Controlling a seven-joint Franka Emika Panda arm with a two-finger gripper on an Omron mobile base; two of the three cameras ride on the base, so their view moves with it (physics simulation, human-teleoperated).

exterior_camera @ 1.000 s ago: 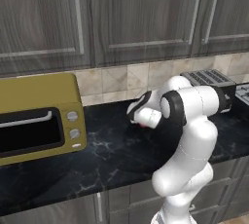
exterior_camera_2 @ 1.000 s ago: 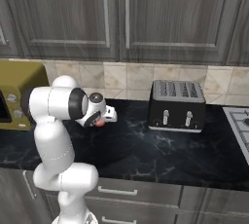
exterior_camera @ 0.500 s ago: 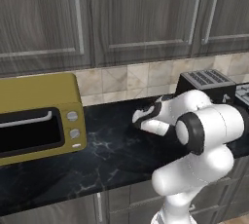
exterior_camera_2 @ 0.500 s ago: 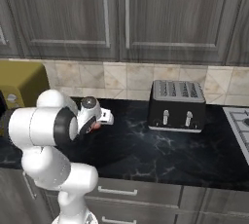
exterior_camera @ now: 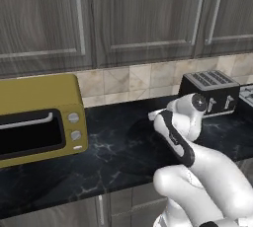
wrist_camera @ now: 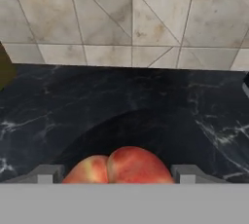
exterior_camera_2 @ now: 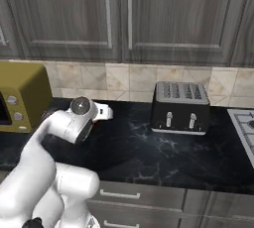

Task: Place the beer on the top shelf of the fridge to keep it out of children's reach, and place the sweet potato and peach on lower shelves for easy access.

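My gripper [wrist_camera: 115, 177] is closed on the peach [wrist_camera: 118, 166]: in the hand view the red-and-yellow fruit sits squarely between my two fingertips [wrist_camera: 44, 173], one pressed to each side of it, and its cleft faces the camera. Beneath it lies the black marbled tabletop [wrist_camera: 121, 101], with the beige tiled wall [wrist_camera: 131, 18] rising behind; I hold the fruit above the stone, not resting on it.

In the left base view my arm folds forward over the tabletop [exterior_camera: 113, 147], between the yellow toaster oven [exterior_camera: 37, 117] on the left and the black toaster [exterior_camera: 210, 90] on the right. The oven's dark glass door is shut, and I cannot tell whether anything is inside it. The toaster's slots on top look dark; whether anything sits in them I cannot tell either.

In the right base view the toaster [exterior_camera_2: 179, 107] stands against the tiles, well apart from my wrist, and the oven's [exterior_camera_2: 22, 100] corner shows at the left edge. Grey wooden cabinets [exterior_camera_2: 119, 14] hang above, all doors closed.
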